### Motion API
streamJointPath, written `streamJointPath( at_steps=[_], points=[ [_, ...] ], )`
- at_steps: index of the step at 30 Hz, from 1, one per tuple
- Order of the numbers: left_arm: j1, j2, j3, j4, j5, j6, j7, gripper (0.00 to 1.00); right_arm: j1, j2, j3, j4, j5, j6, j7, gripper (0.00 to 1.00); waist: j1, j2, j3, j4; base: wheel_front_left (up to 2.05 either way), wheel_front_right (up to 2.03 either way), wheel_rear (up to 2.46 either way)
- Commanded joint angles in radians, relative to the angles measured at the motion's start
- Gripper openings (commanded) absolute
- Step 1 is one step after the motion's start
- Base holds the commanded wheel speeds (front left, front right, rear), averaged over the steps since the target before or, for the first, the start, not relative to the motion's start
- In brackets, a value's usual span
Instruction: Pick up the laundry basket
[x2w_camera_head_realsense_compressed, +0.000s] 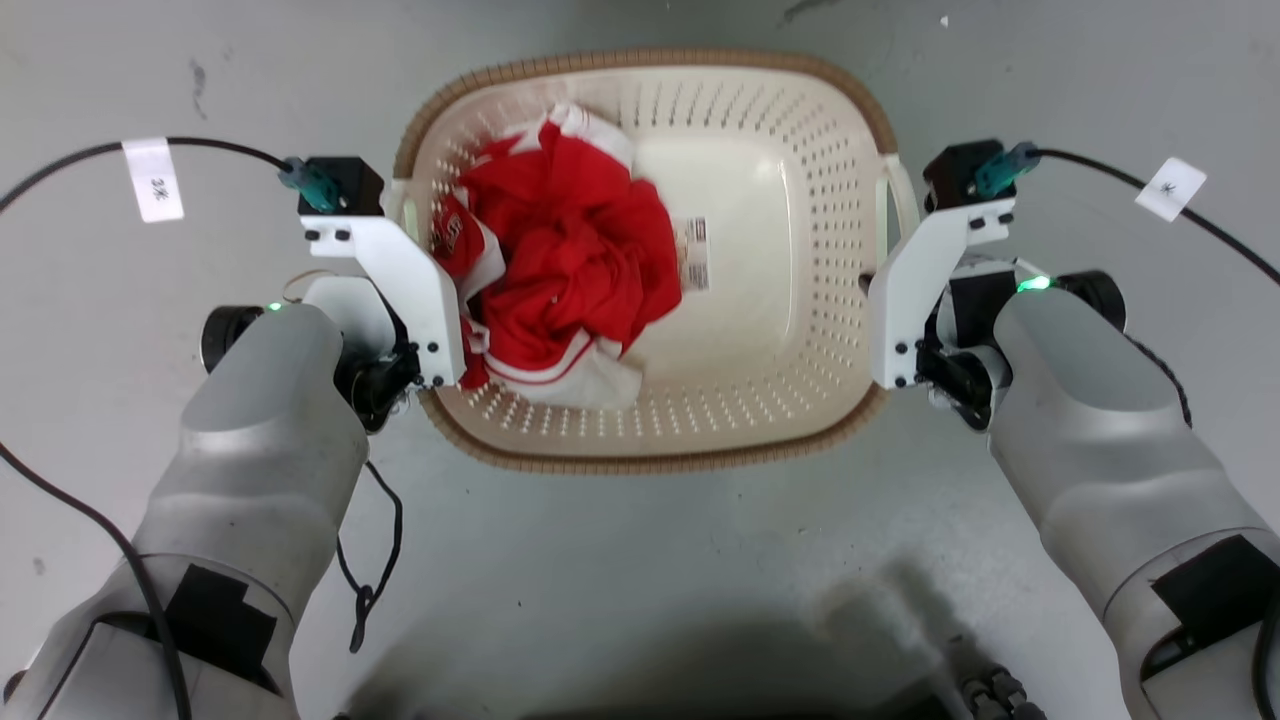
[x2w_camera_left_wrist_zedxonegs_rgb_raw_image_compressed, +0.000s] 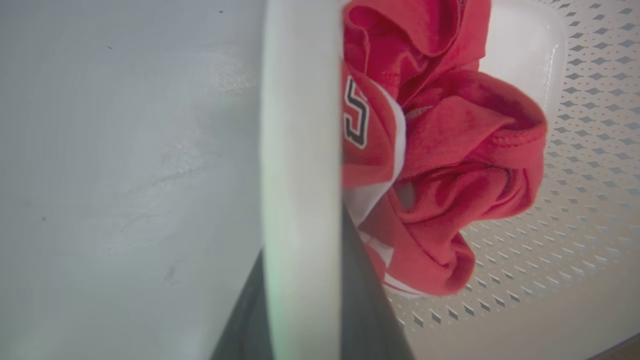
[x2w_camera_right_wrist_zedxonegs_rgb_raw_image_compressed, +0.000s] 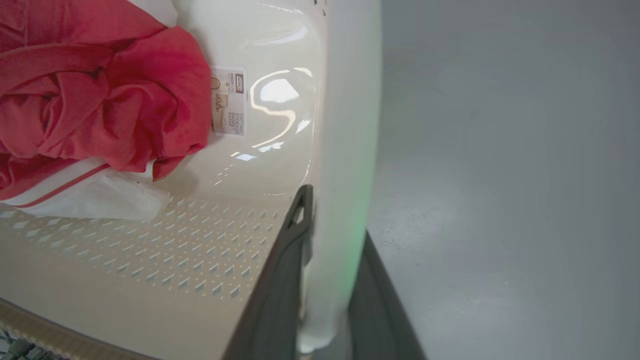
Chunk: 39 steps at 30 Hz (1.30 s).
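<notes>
Dark fingers (x2w_camera_left_wrist_zedxonegs_rgb_raw_image_compressed: 370, 300) grip both handles (x2w_camera_left_wrist_zedxonegs_rgb_raw_image_compressed: 300, 125)

Our left gripper (x2w_camera_left_wrist_zedxonegs_rgb_raw_image_compressed: 302, 230) and right gripper (x2w_camera_right_wrist_zedxonegs_rgb_raw_image_compressed: 336, 210) each clamp a white handle; the laundry basket (x2w_camera_head_realsense_compressed: 640, 462) sits between them, red garment (x2w_camera_head_realsense_compressed: 570, 260) nearer the left one. We should raise both together, level.

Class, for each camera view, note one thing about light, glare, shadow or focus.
Head view: sharp, evenly lit laundry basket; dark shadow on the floor at the bottom edge. Left wrist view: the basket's handle, close to the lens, is blurred and tinged green. Right wrist view: white glare on the basket's bottom beside the label; green glow on its handle.
</notes>
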Motion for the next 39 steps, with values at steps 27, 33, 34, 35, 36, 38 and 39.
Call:
streamJointPath(
  at_steps=[27, 33, 34, 35, 36, 38, 39],
  points=[
    [0.197, -0.065, -0.135, 0.008, -0.202, -0.006, 0.389, 0.00, 0.203, 0.016, 0.080, 0.027, 0.191, 0.007, 0.436, 0.00, 0.0000, 0.0000, -0.581, 0.031, 0.00, 0.00, 0.00],
    [0.235, -0.066, -0.153, 0.004, -0.226, -0.006, 0.426, 0.00, 0.247, 0.016, 0.073, 0.029, 0.204, 0.007, 0.484, 0.00, 0.0000, 0.0000, -0.686, 0.031, 0.00, 0.00, 0.00],
    [0.242, -0.068, -0.156, 0.005, -0.232, -0.006, 0.432, 0.00, 0.253, 0.016, 0.071, 0.030, 0.205, 0.007, 0.492, 0.00, 0.0000, 0.0000, -0.703, 0.030, 0.00, 0.00, 0.00],
    [0.249, -0.071, -0.158, 0.005, -0.237, -0.006, 0.439, 0.00, 0.261, 0.016, 0.068, 0.030, 0.206, 0.007, 0.500, 0.00, 0.0000, 0.0000, -0.720, 0.030, 0.00, 0.00, 0.00],
    [0.255, -0.071, -0.161, 0.003, -0.242, -0.006, 0.438, 0.00, 0.273, 0.017, 0.066, 0.030, 0.205, 0.007, 0.509, 0.00, 0.0000, 0.0000, -0.740, 0.030, 0.00, 0.00, 0.00],
    [0.270, -0.074, -0.167, 0.003, -0.251, -0.006, 0.450, 0.00, 0.293, 0.013, 0.059, 0.030, 0.200, 0.007, 0.527, 0.00, 0.0000, 0.0000, -0.775, 0.029, 0.00, 0.00, 0.00],
    [0.278, -0.075, -0.170, 0.002, -0.253, -0.006, 0.454, 0.00, 0.303, 0.012, 0.055, 0.030, 0.197, 0.007, 0.535, 0.00, 0.0000, 0.0000, -0.792, 0.028, 0.00, 0.00, 0.00]
  ],
)
